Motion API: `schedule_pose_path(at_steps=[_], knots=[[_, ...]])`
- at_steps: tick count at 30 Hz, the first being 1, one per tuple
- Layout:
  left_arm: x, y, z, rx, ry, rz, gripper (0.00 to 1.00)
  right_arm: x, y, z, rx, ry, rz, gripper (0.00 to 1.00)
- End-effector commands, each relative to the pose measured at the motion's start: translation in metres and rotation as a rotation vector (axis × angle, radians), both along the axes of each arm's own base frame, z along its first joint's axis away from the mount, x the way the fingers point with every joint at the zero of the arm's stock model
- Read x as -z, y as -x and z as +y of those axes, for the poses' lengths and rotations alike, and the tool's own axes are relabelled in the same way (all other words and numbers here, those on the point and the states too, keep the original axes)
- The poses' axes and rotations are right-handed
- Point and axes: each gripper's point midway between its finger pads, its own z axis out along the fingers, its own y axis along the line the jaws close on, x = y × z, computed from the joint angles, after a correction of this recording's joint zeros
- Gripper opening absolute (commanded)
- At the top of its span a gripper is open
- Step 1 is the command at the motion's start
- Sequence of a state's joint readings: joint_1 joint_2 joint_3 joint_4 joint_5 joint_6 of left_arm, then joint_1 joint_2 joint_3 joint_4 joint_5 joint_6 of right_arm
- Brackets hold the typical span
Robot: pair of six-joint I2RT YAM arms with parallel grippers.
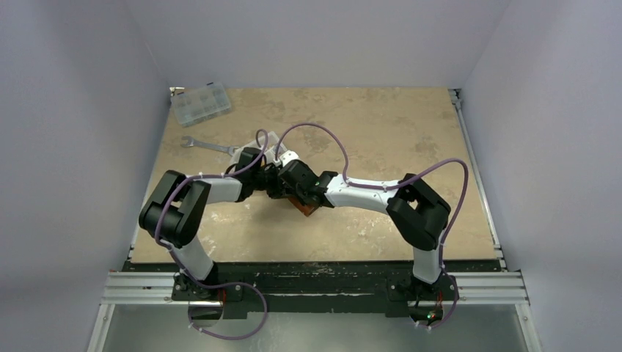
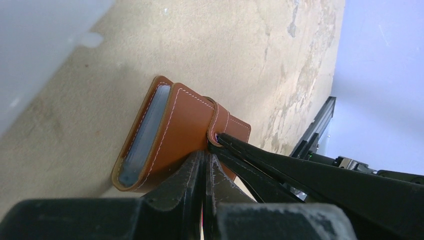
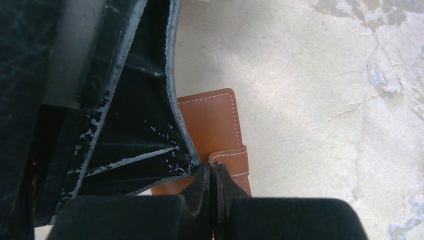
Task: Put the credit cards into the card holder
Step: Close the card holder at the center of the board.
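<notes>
The card holder (image 2: 185, 125) is a brown leather wallet, folded shut and lying on the tan table with its strap (image 2: 218, 118) wrapped over the face. My left gripper (image 2: 205, 154) is shut, with its tips resting on the holder's face just below the strap. My right gripper (image 3: 215, 167) is also shut, and its tips press against the strap's end (image 3: 232, 159). Blue-grey layers (image 2: 145, 137) show in the holder's open end; I cannot tell whether they are credit cards or slots. No loose credit cards are in view. From above, both wrists hide most of the holder (image 1: 306, 207).
A clear compartmented box (image 1: 200, 104) stands at the far left corner, and a silver wrench (image 1: 209, 146) lies in front of it. A white tray (image 1: 270, 141) sits just behind the left wrist, half hidden. Metal rails (image 1: 477, 176) edge the table's right side.
</notes>
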State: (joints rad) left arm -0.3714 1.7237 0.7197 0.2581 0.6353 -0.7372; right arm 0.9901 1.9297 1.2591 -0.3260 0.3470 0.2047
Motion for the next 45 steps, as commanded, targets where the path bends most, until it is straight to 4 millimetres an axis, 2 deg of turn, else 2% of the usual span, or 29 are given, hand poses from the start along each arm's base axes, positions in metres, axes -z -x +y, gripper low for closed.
schedule_pose_path(at_steps=[1,7,12,14,16,20,22,26,29,32,35,38,40,43,45], knots=[[0.022,0.007,0.029,-0.048,-0.152,0.03,0.0,0.119,0.144,-0.046,-0.099,0.222,0.596,0.0],[-0.015,0.032,0.023,0.029,-0.056,0.049,0.03,0.121,0.146,-0.048,-0.091,0.259,0.625,0.0],[-0.031,0.051,0.037,0.0,-0.104,0.079,0.18,0.121,0.145,-0.046,-0.097,0.273,0.632,0.0],[-0.038,0.054,0.036,0.004,-0.086,0.059,0.2,0.12,0.144,-0.045,-0.092,0.265,0.626,0.0],[-0.033,0.054,0.049,-0.035,-0.157,0.048,0.18,0.12,0.144,-0.044,-0.089,0.263,0.624,0.0],[-0.017,0.048,0.091,-0.184,-0.34,0.013,0.12,0.115,0.138,-0.045,-0.075,0.264,0.591,0.0],[-0.012,0.044,0.108,-0.242,-0.355,0.026,0.1,0.112,0.133,-0.042,-0.073,0.256,0.567,0.0],[-0.004,0.032,0.123,-0.33,-0.309,0.098,0.0,0.105,0.121,-0.04,-0.082,0.262,0.503,0.0],[0.003,0.027,0.125,-0.388,-0.211,0.151,0.0,0.104,0.115,-0.042,-0.098,0.303,0.463,0.0],[0.007,0.023,0.131,-0.432,-0.187,0.173,0.0,0.105,0.115,-0.046,-0.115,0.374,0.427,0.0],[0.003,0.014,0.149,-0.49,-0.174,0.16,0.04,0.11,0.123,-0.05,-0.147,0.461,0.42,0.0],[-0.009,0.001,0.168,-0.534,-0.185,0.126,0.06,0.121,0.142,-0.049,-0.207,0.548,0.444,0.0],[-0.016,-0.005,0.172,-0.532,-0.198,0.105,0.06,0.124,0.153,-0.048,-0.248,0.593,0.444,0.0],[-0.021,-0.007,0.17,-0.518,-0.187,0.099,0.07,0.124,0.161,-0.042,-0.282,0.573,0.483,0.0],[-0.022,-0.006,0.168,-0.514,-0.176,0.093,0.07,0.124,0.172,-0.027,-0.33,0.512,0.548,0.0]])
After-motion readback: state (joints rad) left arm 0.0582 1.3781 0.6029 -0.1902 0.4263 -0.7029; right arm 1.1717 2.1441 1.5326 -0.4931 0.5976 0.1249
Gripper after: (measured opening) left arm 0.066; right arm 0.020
